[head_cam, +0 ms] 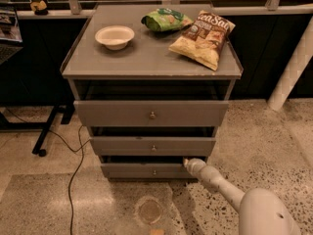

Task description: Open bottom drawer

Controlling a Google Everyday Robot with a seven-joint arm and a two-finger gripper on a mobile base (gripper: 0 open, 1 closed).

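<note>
1 small round knob (pixel 154 172) sits in the centre of the bottom drawer (pixel 132 171), the lowest and slimmest grey front of the cabinet, just above the floor. A dark gap runs along its top edge. The gripper (pixel 188 163) is at the upper right corner of this front, at the height of that gap, and it seems to touch the front. Whether it is spread or pressed together, I cannot tell. The pale arm (pixel 217 182) goes from it down to the right, to a round white body at the lower edge of the view.

Above stand 2 more fronts, the middle drawer (pixel 122 146) and the taller top drawer (pixel 112 113), so 3 drawers and 3 knobs in total. Each has a dark gap over it.

The cabinet top (pixel 146 60) is flat and grey with a low raised rim. On it are 3 things: 1 pale bowl (pixel 115 35) at the left, 1 green bag (pixel 165 19) at the back and 1 yellow chip bag (pixel 203 35) at the right, lying flat.

The floor (pixel 264 146) is speckled light stone. 1 dark cable (pixel 73 180) runs over it at the left, near 1 black leg (pixel 46 136). 1 round mark (pixel 150 210) is in front of the cabinet. 1 white column (pixel 293 67) leans at the right, and behind the cabinet it is dark.
</note>
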